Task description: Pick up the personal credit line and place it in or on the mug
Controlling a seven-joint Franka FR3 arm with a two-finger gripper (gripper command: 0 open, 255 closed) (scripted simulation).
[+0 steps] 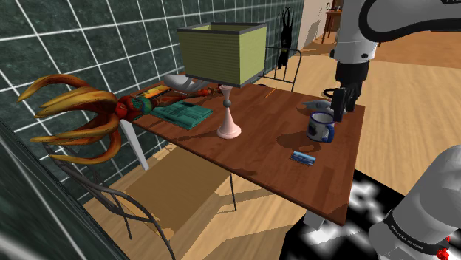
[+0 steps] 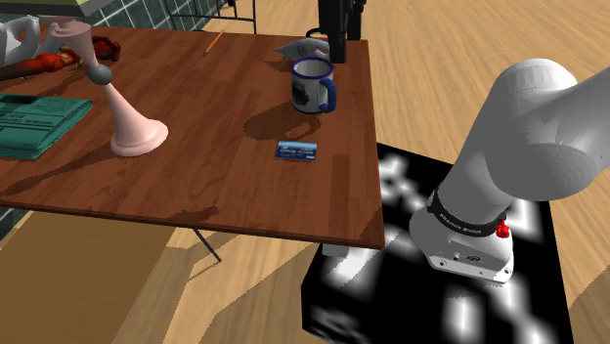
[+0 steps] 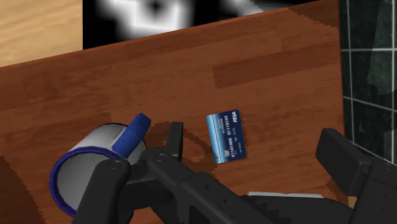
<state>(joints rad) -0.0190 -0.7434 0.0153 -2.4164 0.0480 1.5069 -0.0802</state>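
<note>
The black claw (image 1: 339,108) hangs just beyond the blue-rimmed white mug (image 1: 321,129), its fingers spread and holding nothing, while the blue credit card (image 1: 303,156) lies flat on the wooden table (image 1: 251,151), near the mug but apart from it.

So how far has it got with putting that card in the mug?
Nothing looks done yet. The blue card lies flat on the table, apart from the mug. In hand: the gripper hovers by the mug, open and empty. Left: reach the card, grasp it, lift it and set it in the mug.
</note>
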